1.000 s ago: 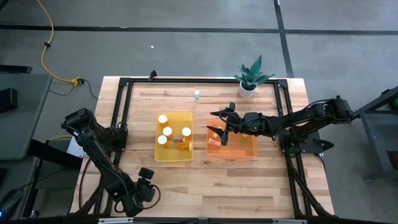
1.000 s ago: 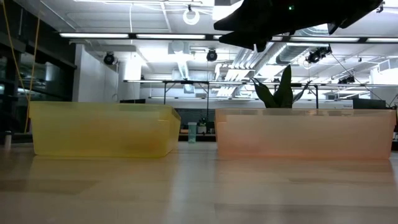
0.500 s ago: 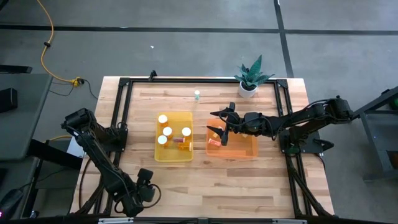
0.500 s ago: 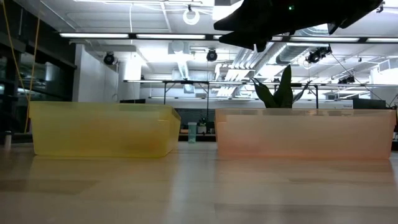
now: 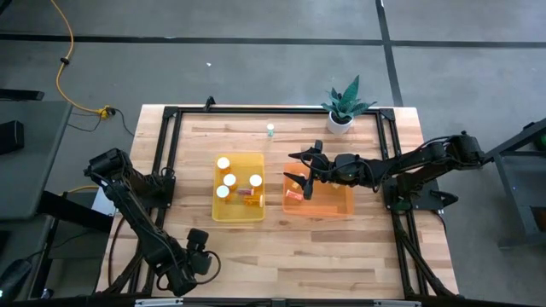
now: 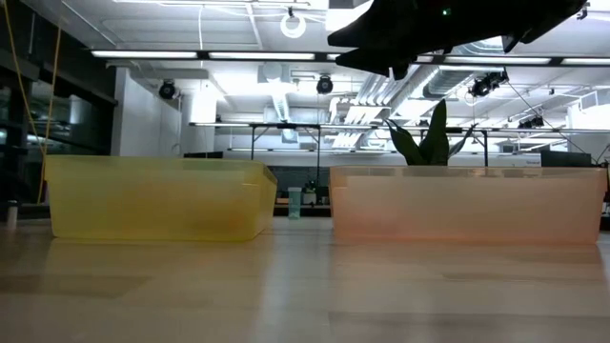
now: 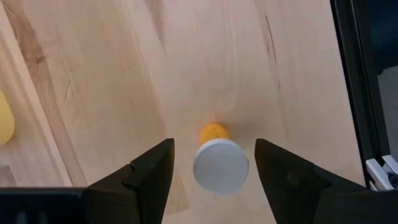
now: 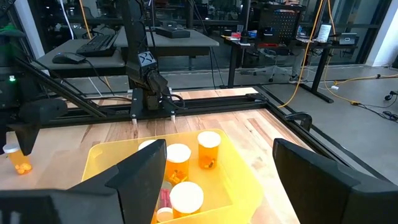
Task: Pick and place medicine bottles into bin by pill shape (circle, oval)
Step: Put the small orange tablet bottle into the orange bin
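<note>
High view, left gripper (image 5: 201, 258): sits low in the frame, left of centre, over the near edge of the wooden table (image 5: 281, 239); its wrist view shows the two fingers (image 7: 149, 177) spread apart with a gap on either side of an upright amber bottle (image 7: 219, 158), white cap toward the camera, standing on bare wood and not gripped.
Right gripper (image 5: 300, 169): hangs at the middle of the frame above the left edge of the orange bin (image 5: 341, 205), fingers wide apart and holding nothing.
Yellow bin (image 5: 215, 209): just left of centre; three upright white-capped medicine bottles (image 5: 228, 180) in its left part, one more upright and two lying toward its right side.
Orange bin contents: something orange lies in its left part, partly hidden under the right gripper; I cannot tell what.
Small clear bottle (image 5: 270, 130): alone on the wood in the upper middle, well apart from both bins.
Plant pot (image 5: 339, 123): white, with green leaves, upper right of the table.
Low view: yellow bin at the left and orange bin at the right stand side by side with a gap between them; a dark arm crosses the top edge.
</note>
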